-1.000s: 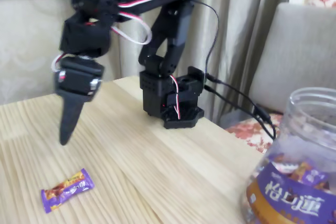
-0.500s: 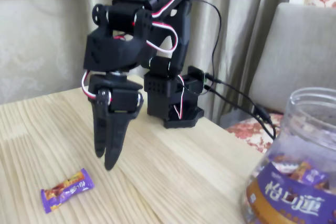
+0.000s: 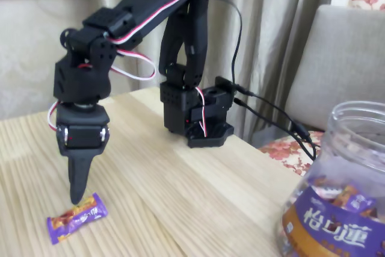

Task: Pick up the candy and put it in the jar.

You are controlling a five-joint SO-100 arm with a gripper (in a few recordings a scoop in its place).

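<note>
Pincer [image 3: 77,195] has swung back left and dropped since half a second ago, tips now just above the candy [image 3: 77,217] lying near-left on the worktop [image 3: 180,197], fingers seemingly together edge-on, grasp still pending, jar [image 3: 337,191] well apart near-right.

The arm [image 3: 150,4] is matte black plastic with blocky joints. Red, white and black wires loop along it above the gripper [image 3: 77,194], whose tapered fingers are black too.
</note>
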